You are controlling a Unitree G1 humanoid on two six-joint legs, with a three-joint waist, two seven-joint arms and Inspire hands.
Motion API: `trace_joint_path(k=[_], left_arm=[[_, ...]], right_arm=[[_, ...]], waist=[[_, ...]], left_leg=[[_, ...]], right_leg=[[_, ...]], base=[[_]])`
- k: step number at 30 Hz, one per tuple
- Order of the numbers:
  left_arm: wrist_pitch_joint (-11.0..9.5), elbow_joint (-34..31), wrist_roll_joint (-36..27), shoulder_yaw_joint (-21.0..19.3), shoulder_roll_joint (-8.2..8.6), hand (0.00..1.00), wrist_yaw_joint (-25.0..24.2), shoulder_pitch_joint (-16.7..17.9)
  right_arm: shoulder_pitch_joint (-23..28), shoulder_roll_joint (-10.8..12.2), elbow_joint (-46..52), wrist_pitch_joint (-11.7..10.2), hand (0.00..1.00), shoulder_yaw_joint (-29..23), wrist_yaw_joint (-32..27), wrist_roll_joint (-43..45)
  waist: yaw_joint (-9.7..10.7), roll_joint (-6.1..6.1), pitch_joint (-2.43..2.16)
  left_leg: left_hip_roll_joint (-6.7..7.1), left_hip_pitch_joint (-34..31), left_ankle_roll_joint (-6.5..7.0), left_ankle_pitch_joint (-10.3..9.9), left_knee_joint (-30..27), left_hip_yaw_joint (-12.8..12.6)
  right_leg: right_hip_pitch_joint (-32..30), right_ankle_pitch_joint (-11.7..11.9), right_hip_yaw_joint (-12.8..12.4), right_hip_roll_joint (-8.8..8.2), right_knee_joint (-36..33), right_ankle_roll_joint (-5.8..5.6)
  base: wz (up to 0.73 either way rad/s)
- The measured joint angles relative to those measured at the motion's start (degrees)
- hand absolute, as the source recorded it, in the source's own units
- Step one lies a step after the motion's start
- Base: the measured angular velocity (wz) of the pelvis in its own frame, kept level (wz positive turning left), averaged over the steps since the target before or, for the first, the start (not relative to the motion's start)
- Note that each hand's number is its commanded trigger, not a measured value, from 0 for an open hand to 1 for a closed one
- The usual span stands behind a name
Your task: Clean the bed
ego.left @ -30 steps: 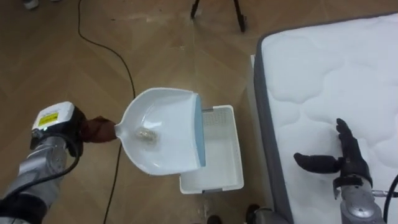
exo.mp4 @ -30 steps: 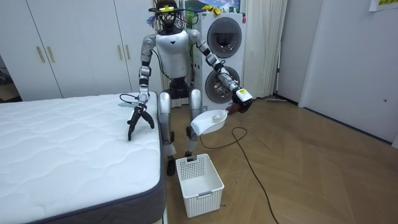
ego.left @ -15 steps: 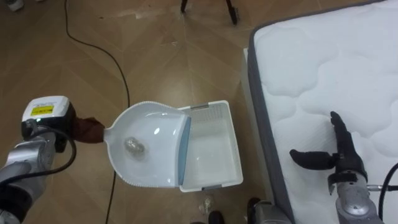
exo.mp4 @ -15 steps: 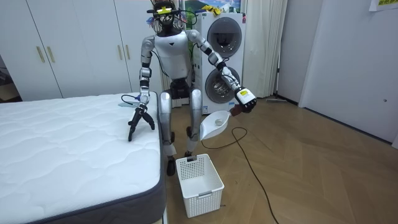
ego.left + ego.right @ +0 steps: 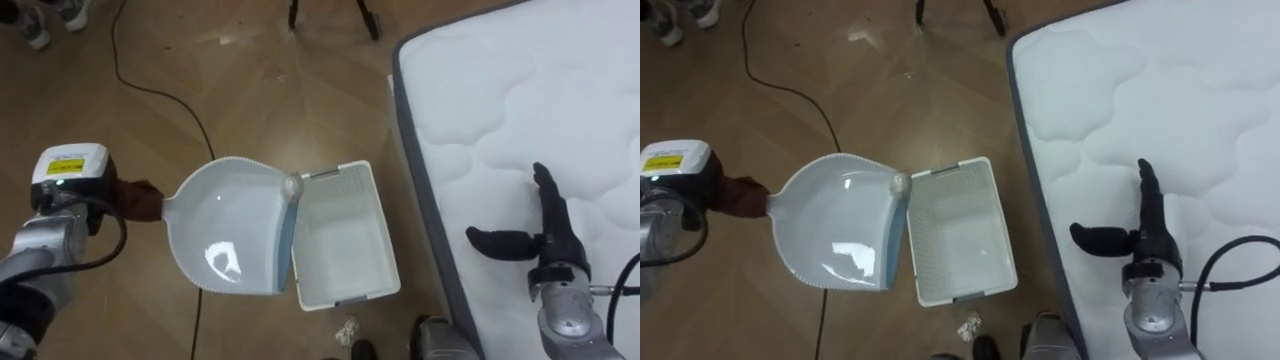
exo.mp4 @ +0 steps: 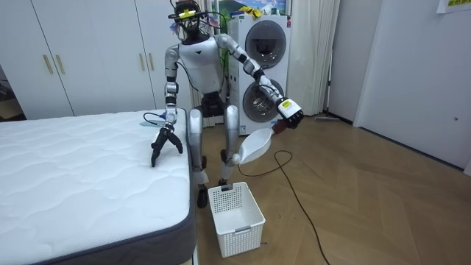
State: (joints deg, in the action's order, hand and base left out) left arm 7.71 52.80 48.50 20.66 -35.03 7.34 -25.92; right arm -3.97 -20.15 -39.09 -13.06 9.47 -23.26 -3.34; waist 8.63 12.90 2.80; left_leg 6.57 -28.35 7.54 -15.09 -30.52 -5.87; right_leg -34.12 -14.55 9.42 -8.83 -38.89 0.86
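Item inspected: a white plastic dustpan (image 5: 225,240) with a scalloped back wall, a pale blue rubber lip (image 5: 285,245) and a dark brown handle (image 5: 138,198). Its inside is glossy and shows a patch of glare. It hangs in the air to the left of the white lattice basket (image 5: 383,232), with the lip overlapping the basket's left rim. The room view shows it pitched lip-down above the basket. The left hand (image 5: 68,180), well to the left of the basket, is clenched round the handle. A small pale crumpled wad (image 5: 292,187) sits at the far end of the lip, at the basket's far left corner; whether it touches the rim cannot be told. To the right of the basket, the right hand (image 5: 545,240) is over the white quilted mattress (image 5: 500,100), fingers straight, thumb spread, grasping nothing; contact with the mattress cannot be confirmed. A crumpled white scrap (image 5: 348,326) lies on the wooden floor just beside the basket's near edge. Changes noted: half a second ago the wad lay in the middle of the pan, and it now rests at the lip. One second ago the pan was close to level in the room view, and it is now steeply tipped with the left hand raised higher above the basket. The right hand's pose is unchanged, and the basket keeps its place against the mattress.
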Motion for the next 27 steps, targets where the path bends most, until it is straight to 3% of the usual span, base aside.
trace_joint_path(k=[2, 11, 27], left_arm=[[1.2, 0.4, 0.0, 0.0, -0.23, 1.00, 0.0, 0.0], [1.5, 0.4, 0.0, 0.0, -2.58, 1.00, 0.0, -0.3], [1.5, -0.3, 1.2, 1.6, -2.73, 1.00, 1.1, -0.5]], right_arm=[[0.0, 0.0, 0.6, 0.0, 0.00, 0.2, -0.3, 0.0], [0.0, 0.0, 1.3, 0.0, 0.00, 0.6, -0.4, 0.4], [-0.9, -0.1, 1.6, -0.1, 0.00, 0.6, 0.1, 0.4]], waist=[[0.4, 0.33, 0.00], [0.7, 0.61, 0.01], [2.3, 0.72, -0.03]], left_leg=[[0.02, 0.1, 0.00, 0.0, 0.0, -0.2], [0.12, 0.4, -0.01, 0.0, 0.1, -0.8], [0.21, 1.1, -0.01, 0.0, 1.0, -1.8]], right_leg=[[-0.1, 0.0, -0.2, -0.06, -0.3, 0.01], [-0.5, -0.2, -1.5, 0.09, -1.2, -0.15], [-0.9, -0.2, -2.1, -0.08, -1.7, -0.11]], base=[[0.00], [-0.01], [-0.03]])
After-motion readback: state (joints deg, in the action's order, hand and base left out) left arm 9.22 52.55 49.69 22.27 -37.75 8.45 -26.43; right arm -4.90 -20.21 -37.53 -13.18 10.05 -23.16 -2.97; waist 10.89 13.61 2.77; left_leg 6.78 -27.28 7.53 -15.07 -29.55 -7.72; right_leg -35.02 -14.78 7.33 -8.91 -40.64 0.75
